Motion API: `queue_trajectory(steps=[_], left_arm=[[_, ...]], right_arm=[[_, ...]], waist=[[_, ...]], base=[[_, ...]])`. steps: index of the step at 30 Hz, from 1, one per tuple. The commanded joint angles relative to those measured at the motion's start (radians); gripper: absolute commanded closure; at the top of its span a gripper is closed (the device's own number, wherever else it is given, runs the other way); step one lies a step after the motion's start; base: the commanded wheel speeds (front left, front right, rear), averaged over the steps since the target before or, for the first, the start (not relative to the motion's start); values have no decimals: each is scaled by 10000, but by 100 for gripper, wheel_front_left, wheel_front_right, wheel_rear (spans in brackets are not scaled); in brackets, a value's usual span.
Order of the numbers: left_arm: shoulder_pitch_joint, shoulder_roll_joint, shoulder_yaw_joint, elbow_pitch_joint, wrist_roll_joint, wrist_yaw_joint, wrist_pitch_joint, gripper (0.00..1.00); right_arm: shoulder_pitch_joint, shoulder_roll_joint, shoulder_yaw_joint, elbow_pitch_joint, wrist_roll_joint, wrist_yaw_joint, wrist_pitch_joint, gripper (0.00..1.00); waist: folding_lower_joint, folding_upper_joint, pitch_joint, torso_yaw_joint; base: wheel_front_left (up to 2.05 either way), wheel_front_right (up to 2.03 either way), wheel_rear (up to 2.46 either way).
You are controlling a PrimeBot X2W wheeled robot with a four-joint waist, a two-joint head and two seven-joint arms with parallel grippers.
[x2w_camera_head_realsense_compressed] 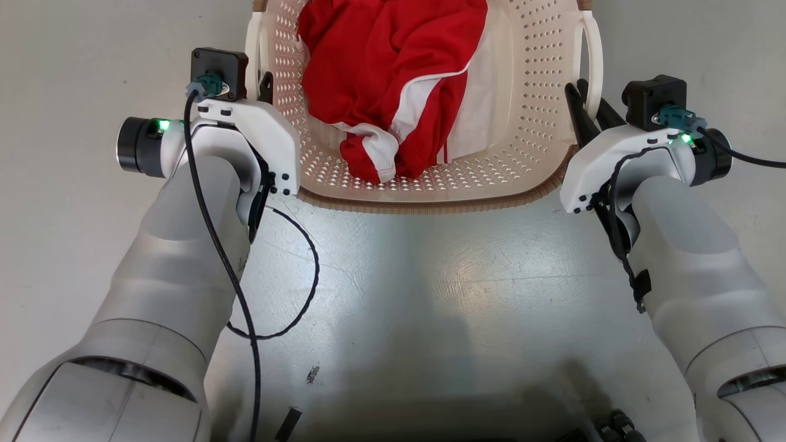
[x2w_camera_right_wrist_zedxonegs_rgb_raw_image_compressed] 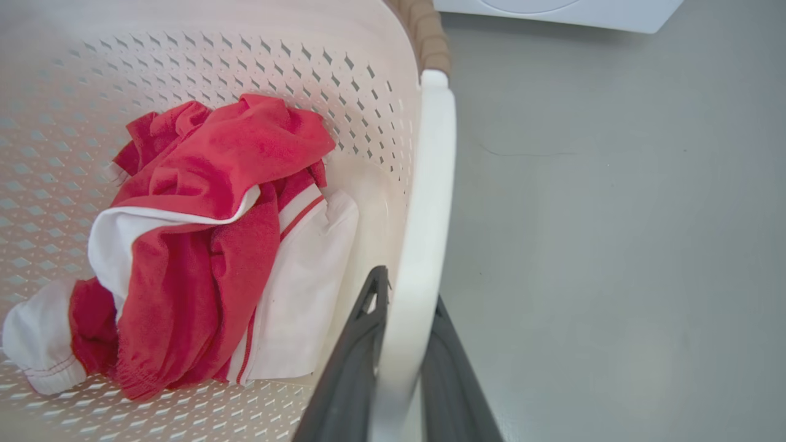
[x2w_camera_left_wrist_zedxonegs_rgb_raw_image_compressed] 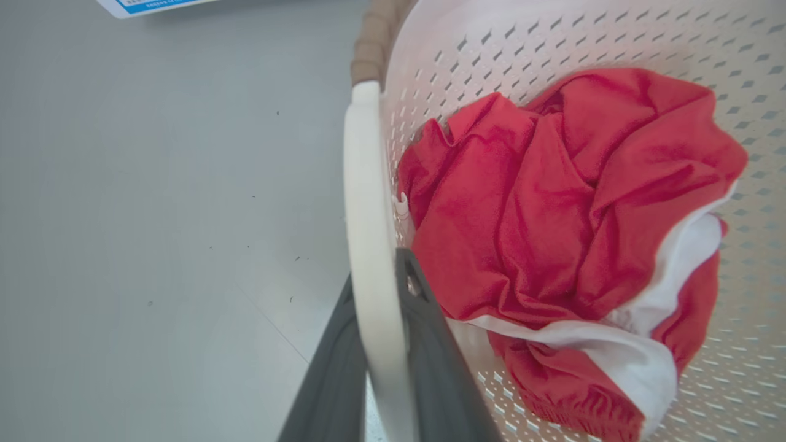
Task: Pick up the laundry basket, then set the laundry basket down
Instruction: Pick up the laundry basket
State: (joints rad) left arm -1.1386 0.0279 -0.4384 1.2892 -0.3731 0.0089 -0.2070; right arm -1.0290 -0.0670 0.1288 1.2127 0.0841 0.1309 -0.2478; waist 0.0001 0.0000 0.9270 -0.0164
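On the grey floor (x2w_camera_head_realsense_compressed: pixel 430 276) before the robot sits the basket (x2w_camera_head_realsense_compressed: pixel 534 92), holding red and white clothes (x2w_camera_head_realsense_compressed: pixel 393 73). The left gripper (x2w_camera_left_wrist_zedxonegs_rgb_raw_image_compressed: pixel 376 270) pinches its left handle (x2w_camera_left_wrist_zedxonegs_rgb_raw_image_compressed: pixel 363 172); the right gripper (x2w_camera_right_wrist_zedxonegs_rgb_raw_image_compressed: pixel 410 285) pinches the right handle (x2w_camera_right_wrist_zedxonegs_rgb_raw_image_compressed: pixel 433 172). Grasping looks done; next calls for a level, simultaneous lift.

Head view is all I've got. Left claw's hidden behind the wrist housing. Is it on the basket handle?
Observer: Yes. In the left wrist view the left claw has the left loop handle pinched between its fingers, one inside the laundry basket, one outside.
Operator: Right side the same?
Observer: Same. The right claw is closed on the right loop handle, with a finger on each side.
Operator: Anything past the basket?
Observer: A white appliance stands beyond it, on the right.
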Motion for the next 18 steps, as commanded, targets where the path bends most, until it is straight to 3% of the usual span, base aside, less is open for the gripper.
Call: queue_trajectory(steps=[1, 11, 18], left_arm=[[169, 234, 28, -59, -41, 30, -60, 100], [584, 228, -66, -26, -242, 69, -1, 100], [1138, 240, -73, -4, -404, 130, 126, 100]], right_arm=[[293, 168, 218, 20, 41, -2, -127, 100], [533, 168, 925, 286, 477, -2, 113, 100], [944, 168, 1996, 25, 1517, -2, 867, 100]], waist=[[0, 0, -29, 1], [0, 0, -545, -47], [0, 0, -1320, -219]], base=[[0, 0, 0], [0, 0, 0], [0, 0, 0]])
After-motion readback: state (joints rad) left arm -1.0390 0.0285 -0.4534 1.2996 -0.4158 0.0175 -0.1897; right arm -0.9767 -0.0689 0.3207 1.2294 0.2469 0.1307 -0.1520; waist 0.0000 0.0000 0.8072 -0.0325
